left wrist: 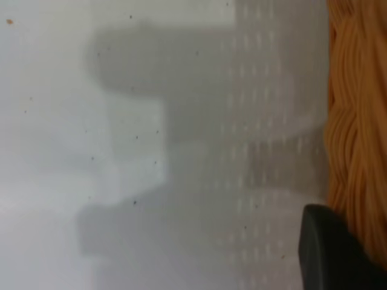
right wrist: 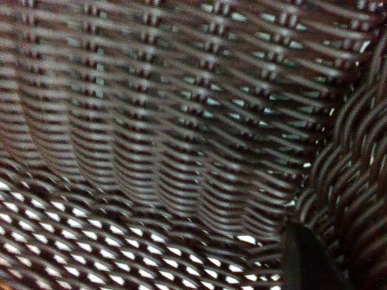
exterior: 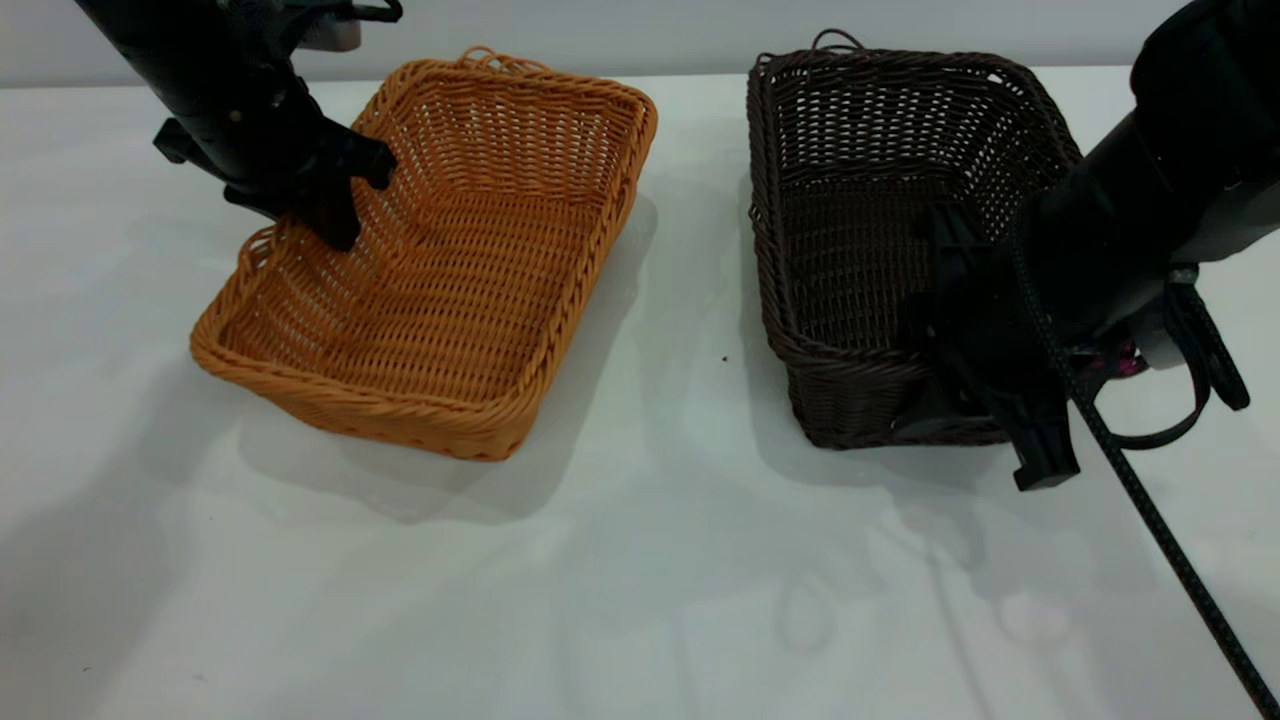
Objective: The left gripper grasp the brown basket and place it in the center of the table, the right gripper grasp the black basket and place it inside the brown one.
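We see the left claw (exterior: 335,195) clamped on the brown basket's (exterior: 440,280) rim, ready to carry centreward. The right claw (exterior: 985,390) straddles the black basket's (exterior: 870,220) near corner; whether it grips, we cannot tell

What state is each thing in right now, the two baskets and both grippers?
brown basket: empty, resting flat on the table.
black basket: empty, upright, apart from the brown one.
left gripper: clamped on the brown basket's left rim.
right gripper: straddling the black basket's near right corner; whether it grips, we cannot tell.
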### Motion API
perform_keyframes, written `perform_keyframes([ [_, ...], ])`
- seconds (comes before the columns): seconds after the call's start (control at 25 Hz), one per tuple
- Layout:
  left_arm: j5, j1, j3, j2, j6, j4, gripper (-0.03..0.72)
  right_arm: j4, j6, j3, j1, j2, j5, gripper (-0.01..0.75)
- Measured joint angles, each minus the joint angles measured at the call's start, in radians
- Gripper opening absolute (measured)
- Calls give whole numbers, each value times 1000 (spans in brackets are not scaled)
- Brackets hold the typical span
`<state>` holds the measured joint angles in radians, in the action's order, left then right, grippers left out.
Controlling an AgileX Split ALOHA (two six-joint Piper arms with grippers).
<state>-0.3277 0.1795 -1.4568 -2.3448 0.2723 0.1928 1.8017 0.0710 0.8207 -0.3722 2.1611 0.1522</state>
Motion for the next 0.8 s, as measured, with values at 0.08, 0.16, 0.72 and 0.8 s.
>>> perform_keyframes([
  [0.08,0,1,0,0,0,1,83,0,1,0,2,0,3,120],
  [0.16,2,1,0,0,4,1,82,-1,1,0,4,-9,3,111],
  [0.72,65,108,0,0,703,-13,84,-337,361,79,424,-180,414,108],
  [0.8,80,148,0,0,833,-10,84,-448,347,121,477,-180,515,108],
])
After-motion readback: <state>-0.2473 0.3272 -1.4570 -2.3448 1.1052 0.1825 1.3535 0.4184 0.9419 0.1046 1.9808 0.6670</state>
